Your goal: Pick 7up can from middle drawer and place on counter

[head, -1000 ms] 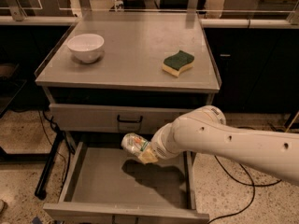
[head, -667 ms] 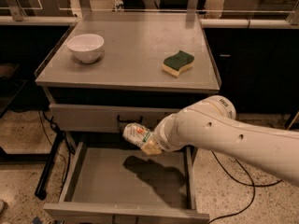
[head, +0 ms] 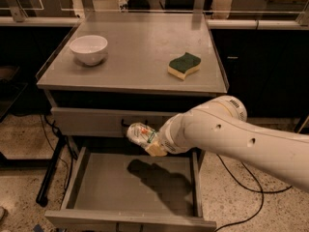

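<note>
- The can (head: 140, 133) hangs in the air above the rear of the open drawer (head: 96, 190), clear of its floor and in front of the upper drawer (head: 87, 122).
- Its long axis is tilted: the free end points up and to the left, and the other end runs down to the right into the gripper (head: 153, 146).
- The gripper sits above the drawer's rear right, on the end of the white arm (head: 231, 139), with its jaws closed on the can.
- The arm's shadow lies on the drawer floor.
- Above the drawer, the worktop (head: 135, 57) carries a white bowl (head: 89, 48) at the left and a sponge (head: 184, 65) at the right.
</note>
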